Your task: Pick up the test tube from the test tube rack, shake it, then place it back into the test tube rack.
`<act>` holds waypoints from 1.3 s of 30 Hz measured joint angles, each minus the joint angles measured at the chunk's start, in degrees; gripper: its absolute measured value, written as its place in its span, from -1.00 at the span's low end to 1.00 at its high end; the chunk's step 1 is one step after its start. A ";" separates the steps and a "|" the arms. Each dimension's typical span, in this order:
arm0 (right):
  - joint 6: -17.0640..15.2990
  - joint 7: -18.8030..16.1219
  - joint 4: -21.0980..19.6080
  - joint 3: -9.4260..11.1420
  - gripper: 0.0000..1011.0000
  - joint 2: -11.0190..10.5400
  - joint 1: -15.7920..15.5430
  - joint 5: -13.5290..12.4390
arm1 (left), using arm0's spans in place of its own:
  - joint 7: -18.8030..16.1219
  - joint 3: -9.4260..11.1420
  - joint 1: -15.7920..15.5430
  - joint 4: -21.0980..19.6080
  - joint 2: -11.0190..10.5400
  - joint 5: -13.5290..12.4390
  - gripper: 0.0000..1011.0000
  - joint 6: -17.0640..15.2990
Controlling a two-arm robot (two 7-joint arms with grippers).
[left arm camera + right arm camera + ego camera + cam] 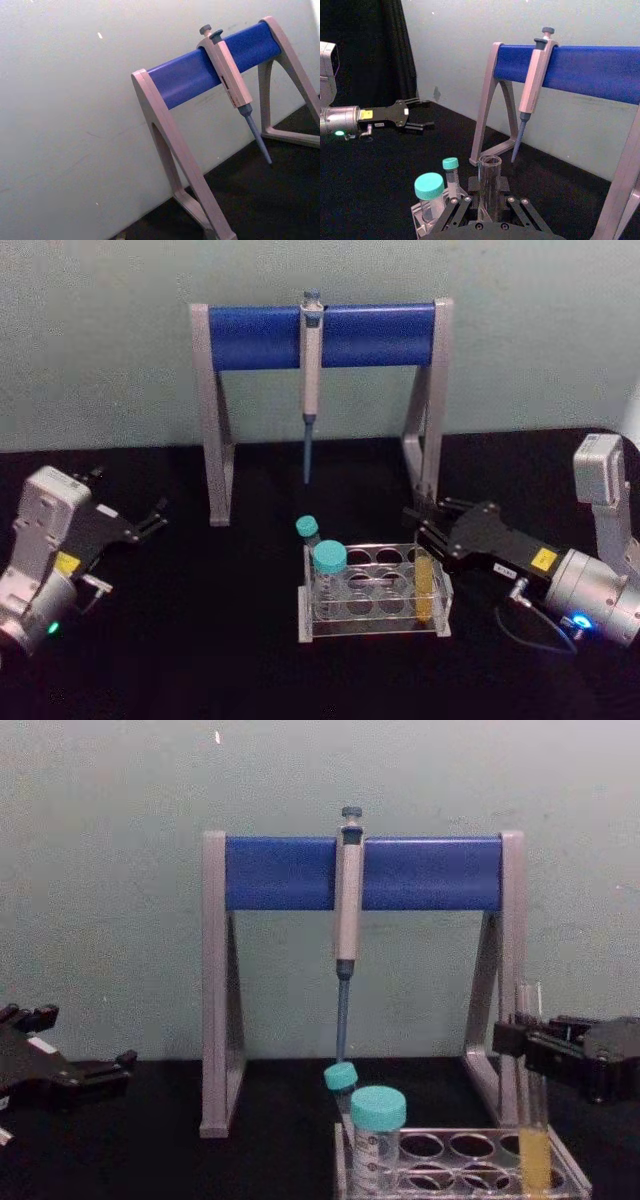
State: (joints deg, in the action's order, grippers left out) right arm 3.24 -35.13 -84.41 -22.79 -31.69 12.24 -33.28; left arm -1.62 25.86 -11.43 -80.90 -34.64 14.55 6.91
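Nearest the head camera, the rack [375, 625], low and clear, on the black table [200, 640]. At its right end, the right gripper [425, 530], reaching in from the right with black fingers [512, 1038] on either side of the tube [532, 1120], closed around its upper glass; in the right wrist view the same fingers [472, 187] frame the open rim of the tube [490, 185]. Stands upright in a right-hand hole of the rack [470, 1165], bottom part filled with yellow-orange liquid, top well above the rack plate. Whether seated fully or lifted a little, cannot tell.

At the left end of the rack, two teal-capped tubes: a wide one [329, 575] toward the front, a thinner one [308, 532] just behind it. Behind the rack, a grey stand [215, 420] with a blue crossbar [260, 337], and a pipette [311, 370] hanging from the bar's middle, tip pointing down, above the table.

Well apart on the left, the left gripper [158, 518], low over the table, fingers spread and holding nothing; seen also far off in the right wrist view [422, 115] and at the left edge of the chest view [85, 1065]
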 joint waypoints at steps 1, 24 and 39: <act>0.01 0.00 0.00 0.00 -0.54 0.00 0.00 0.00 | 0.00 0.00 0.00 0.00 0.00 -0.01 0.98 0.00; 0.05 -0.05 0.01 0.00 0.56 0.00 0.00 0.00 | 0.00 0.00 0.00 0.00 0.00 0.00 0.98 0.00; 0.03 -0.05 0.01 0.00 0.98 0.00 0.00 0.00 | 0.00 0.00 0.00 0.00 0.00 0.00 0.98 0.00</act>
State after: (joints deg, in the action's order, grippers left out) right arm 3.27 -35.18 -84.41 -22.80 -31.69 12.23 -33.27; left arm -1.62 25.86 -11.44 -80.90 -34.64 14.55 6.91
